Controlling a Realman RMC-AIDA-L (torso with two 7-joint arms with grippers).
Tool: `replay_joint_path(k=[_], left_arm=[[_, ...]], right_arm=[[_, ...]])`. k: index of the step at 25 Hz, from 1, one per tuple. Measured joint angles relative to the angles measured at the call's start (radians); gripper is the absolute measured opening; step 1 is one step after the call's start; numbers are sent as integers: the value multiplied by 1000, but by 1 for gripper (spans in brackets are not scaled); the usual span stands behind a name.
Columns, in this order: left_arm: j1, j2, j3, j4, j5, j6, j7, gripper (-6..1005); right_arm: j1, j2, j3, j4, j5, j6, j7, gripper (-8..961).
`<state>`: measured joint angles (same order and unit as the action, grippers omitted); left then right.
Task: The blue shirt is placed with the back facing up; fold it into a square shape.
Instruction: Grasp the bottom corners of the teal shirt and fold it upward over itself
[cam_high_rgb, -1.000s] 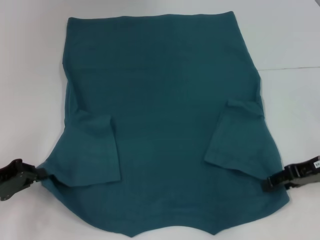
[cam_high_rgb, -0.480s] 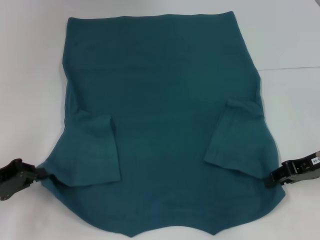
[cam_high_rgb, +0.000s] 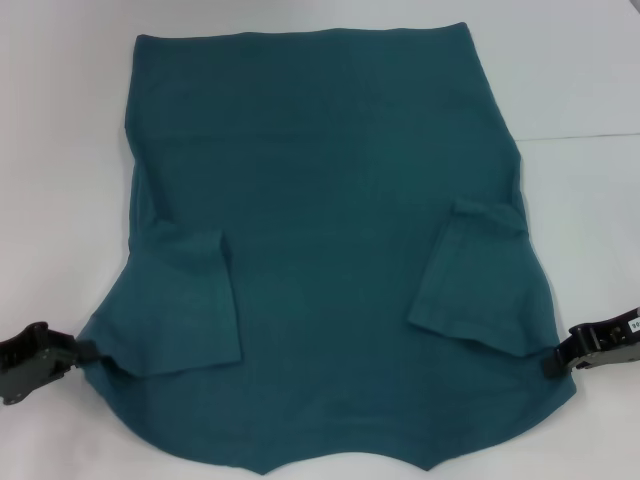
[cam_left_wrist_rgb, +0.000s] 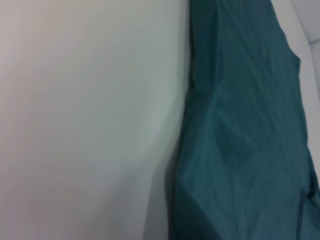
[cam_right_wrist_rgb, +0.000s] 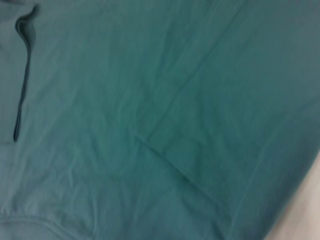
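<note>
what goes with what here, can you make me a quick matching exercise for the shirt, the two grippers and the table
Column one:
1. blue shirt
2. left gripper
3. right gripper
4. white table

Column two:
A. at the shirt's edge on the robot's right, near the folded-in sleeve
B. bare pale surface around the cloth
C. spread flat, both sleeves folded onto the body
D. at the shirt's edge on the robot's left, by the lower corner

Pairs: 1-C, 2-D, 3-A, 4-B
</note>
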<state>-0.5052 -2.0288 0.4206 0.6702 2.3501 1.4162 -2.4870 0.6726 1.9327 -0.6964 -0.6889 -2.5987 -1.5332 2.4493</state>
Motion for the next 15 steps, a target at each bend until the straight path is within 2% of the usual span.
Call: replay_joint_path(k=[2,8,15], left_arm=[[2,2,-1,4,1,18,12,0],[26,6,9,43,11,102,39,0],[80,0,14,113,35,193,51,0]], right_arm=[[-1,-3,0,-4,0,-10,0,50],[-10,-15,-2,-12,-13,-67,-2,36],[-38,-23,-1,-43,-15,-152,-2,38]])
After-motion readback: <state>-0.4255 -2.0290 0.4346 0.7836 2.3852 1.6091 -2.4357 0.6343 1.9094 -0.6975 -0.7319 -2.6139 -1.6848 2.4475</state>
